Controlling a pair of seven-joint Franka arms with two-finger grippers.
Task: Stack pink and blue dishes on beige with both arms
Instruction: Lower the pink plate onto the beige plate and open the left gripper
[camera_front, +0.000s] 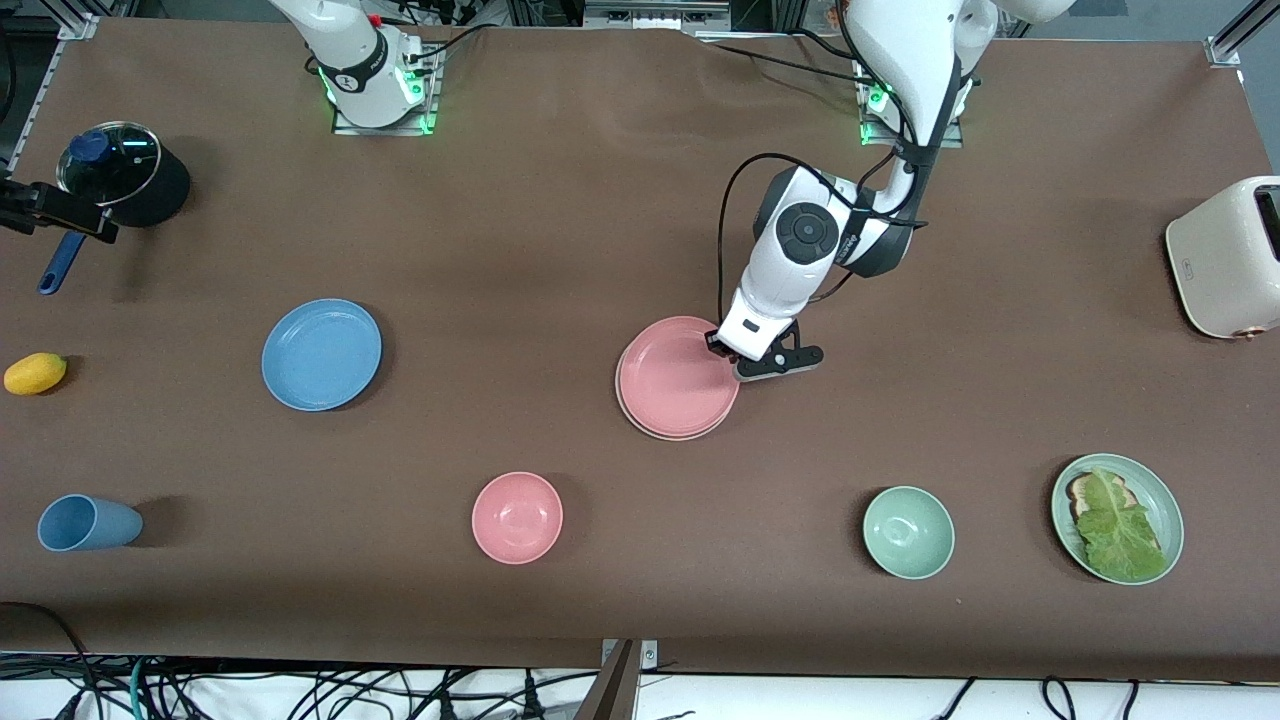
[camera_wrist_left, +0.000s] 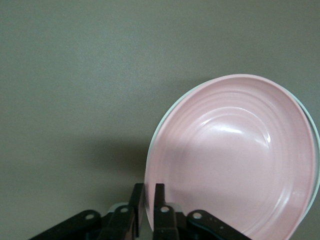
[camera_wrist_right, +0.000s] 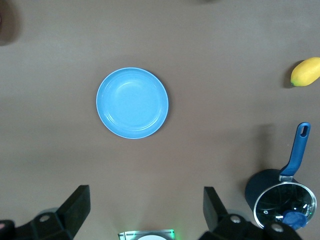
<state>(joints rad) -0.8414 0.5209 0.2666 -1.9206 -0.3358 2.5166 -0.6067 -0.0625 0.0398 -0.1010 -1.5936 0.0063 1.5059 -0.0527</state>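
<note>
The pink plate (camera_front: 675, 378) lies on top of the beige plate (camera_front: 622, 398), of which only a thin pale rim shows around it (camera_wrist_left: 172, 108). My left gripper (camera_front: 718, 346) is down at the pink plate's edge on the left arm's side, shut on that rim (camera_wrist_left: 150, 194), one finger inside the plate (camera_wrist_left: 230, 160) and one outside. The blue plate (camera_front: 321, 354) rests alone on the table toward the right arm's end. My right gripper (camera_wrist_right: 145, 200) hangs open high above the table, with the blue plate (camera_wrist_right: 132, 102) below it. It shows at the left edge of the front view.
Nearer the front camera stand a pink bowl (camera_front: 517, 517), a green bowl (camera_front: 908, 532), a blue cup (camera_front: 88, 522) on its side and a green plate (camera_front: 1168, 500) with toast and lettuce. A yellow fruit (camera_front: 35, 373), a lidded pot (camera_front: 122, 180) and a toaster (camera_front: 1225, 258) sit at the table's ends.
</note>
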